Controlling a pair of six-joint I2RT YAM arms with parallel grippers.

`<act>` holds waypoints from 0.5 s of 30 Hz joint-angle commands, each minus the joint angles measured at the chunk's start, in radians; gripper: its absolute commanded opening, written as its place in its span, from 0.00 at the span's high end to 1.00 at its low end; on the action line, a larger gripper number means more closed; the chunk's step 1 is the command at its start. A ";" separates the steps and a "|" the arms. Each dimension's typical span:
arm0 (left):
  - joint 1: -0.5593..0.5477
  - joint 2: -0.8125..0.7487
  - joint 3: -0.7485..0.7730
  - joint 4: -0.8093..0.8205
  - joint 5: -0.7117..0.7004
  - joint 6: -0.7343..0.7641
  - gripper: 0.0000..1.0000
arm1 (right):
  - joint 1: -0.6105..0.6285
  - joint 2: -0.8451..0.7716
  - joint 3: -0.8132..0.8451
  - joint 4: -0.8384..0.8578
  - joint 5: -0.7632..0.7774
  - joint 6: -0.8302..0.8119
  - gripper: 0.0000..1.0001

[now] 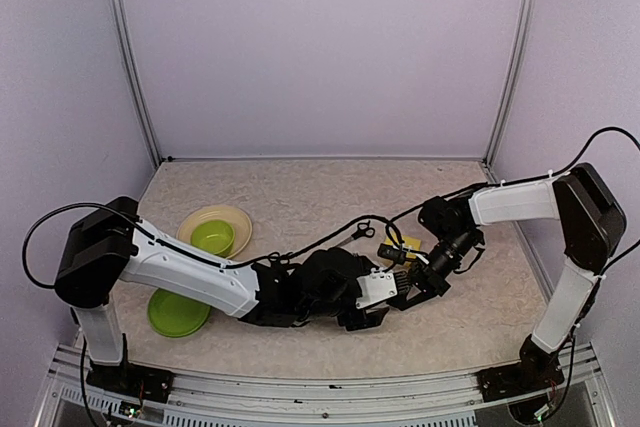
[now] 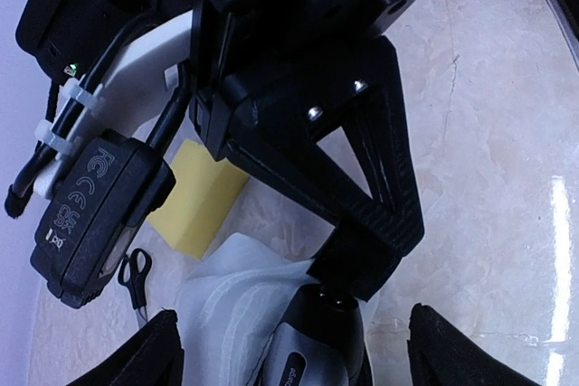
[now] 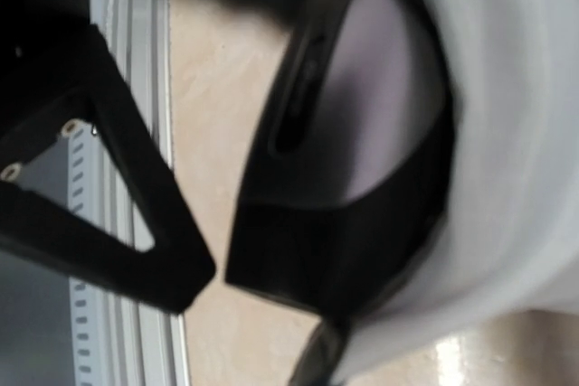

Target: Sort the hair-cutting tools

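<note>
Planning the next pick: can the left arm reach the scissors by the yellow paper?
Probably yes: the scissors lie uncovered near the open left pincer, though the right arm's camera crowds them.

Pale lilac walls point(image 1: 320, 47) — metal corner posts point(image 1: 130, 57) — beige marbled tabletop point(image 1: 300, 197).

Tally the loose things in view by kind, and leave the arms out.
Plates: 2 (pale yellow plate, green plate)
Bowl: 1
Scissors: 1
Clipper: 1
White pouch: 1
Yellow pad: 1
Total: 7
</note>
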 commanded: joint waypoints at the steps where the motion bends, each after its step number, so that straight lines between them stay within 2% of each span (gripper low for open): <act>1: -0.002 0.024 0.027 0.043 0.059 0.009 0.21 | -0.002 -0.027 0.020 -0.019 -0.039 -0.014 1.00; 5: -0.004 0.030 0.028 0.018 0.080 0.012 0.34 | -0.003 -0.030 0.021 -0.017 -0.042 -0.014 1.00; 10: -0.001 0.058 0.039 0.002 0.066 0.010 0.37 | -0.003 -0.028 0.021 -0.015 -0.049 -0.014 1.00; 15: 0.002 0.075 0.046 0.009 0.046 0.002 0.47 | -0.003 -0.030 0.020 -0.016 -0.048 -0.014 1.00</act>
